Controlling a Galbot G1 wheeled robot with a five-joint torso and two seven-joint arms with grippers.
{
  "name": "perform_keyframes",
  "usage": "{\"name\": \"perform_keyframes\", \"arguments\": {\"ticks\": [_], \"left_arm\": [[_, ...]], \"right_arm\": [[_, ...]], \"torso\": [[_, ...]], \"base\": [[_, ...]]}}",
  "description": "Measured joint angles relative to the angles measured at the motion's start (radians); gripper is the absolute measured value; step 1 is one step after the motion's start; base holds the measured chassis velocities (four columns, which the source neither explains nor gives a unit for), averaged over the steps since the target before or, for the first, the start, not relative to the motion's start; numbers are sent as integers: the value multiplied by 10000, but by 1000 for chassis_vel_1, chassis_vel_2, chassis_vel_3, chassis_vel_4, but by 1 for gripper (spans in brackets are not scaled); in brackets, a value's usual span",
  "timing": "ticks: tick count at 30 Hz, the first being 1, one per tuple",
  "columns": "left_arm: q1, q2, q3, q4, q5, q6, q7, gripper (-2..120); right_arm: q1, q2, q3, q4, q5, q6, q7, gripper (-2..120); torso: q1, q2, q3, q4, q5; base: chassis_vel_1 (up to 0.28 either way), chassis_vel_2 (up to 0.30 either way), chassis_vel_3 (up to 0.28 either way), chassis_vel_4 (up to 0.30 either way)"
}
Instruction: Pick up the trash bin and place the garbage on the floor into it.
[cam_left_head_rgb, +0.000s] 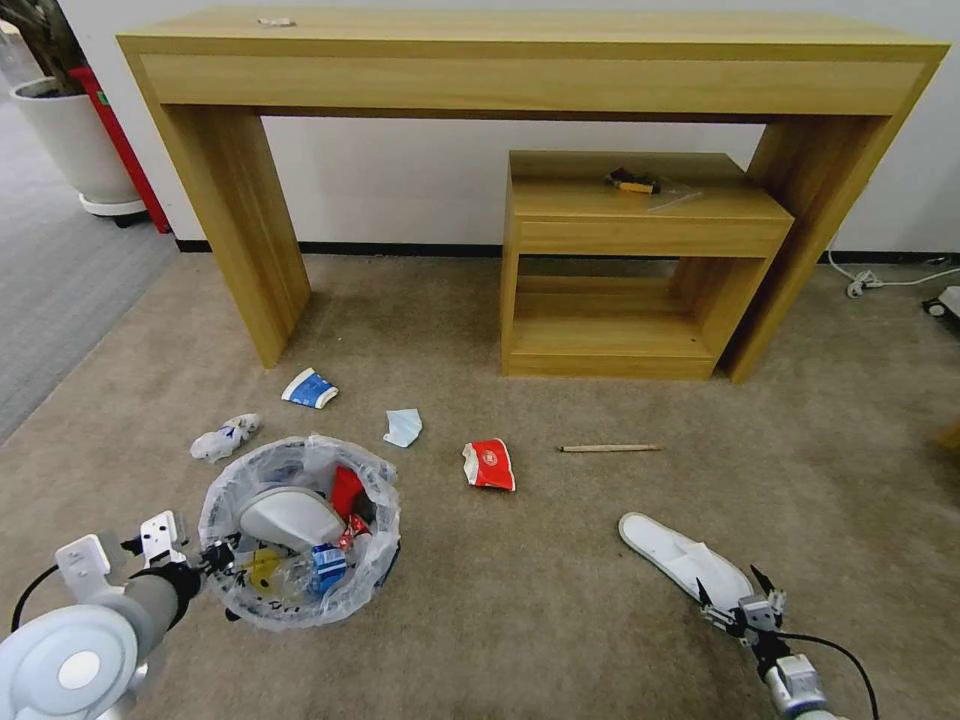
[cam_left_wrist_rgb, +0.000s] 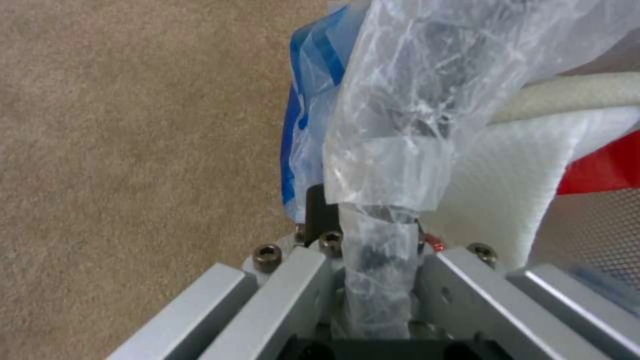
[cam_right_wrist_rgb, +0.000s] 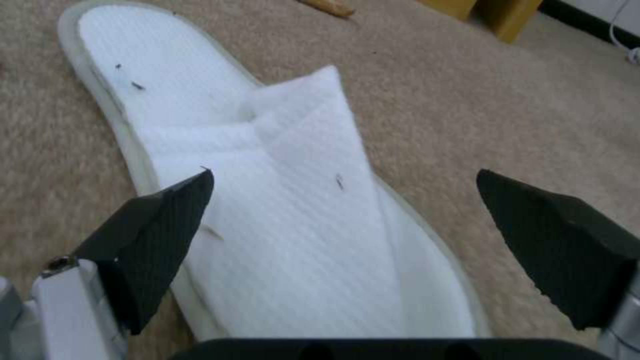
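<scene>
While left pincer (cam_left_wrist_rgb: 377, 225) clamps trash bin (cam_left_head_rgb: 300, 530), right pincer (cam_right_wrist_rgb: 343, 220) spread above slipper (cam_right_wrist_rgb: 287, 210).

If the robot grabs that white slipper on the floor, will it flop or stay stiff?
Probably floppy: the white slipper looks thin, and its quilted strap is already creased and lying flat. It likely weighs little. The right gripper is over it with fingers open; a pinch may fold the fabric rather than slip.

Plastic bag (cam_left_wrist_rgb: 393, 165) hides the left claw's (cam_left_wrist_rgb: 363, 235) grip, probably closed.
</scene>
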Motion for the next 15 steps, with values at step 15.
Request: {"name": "perform_keyframes", "arguments": {"ticks": [15], "left_arm": [[-18,60,-18,-106,-84,-74,32,0]], "right_arm": [[544,472,-544,-452,482,-417,-68,84]], "torso": [[0,-1,0,0,-1]], "base": [[0,0,0,0]]}}
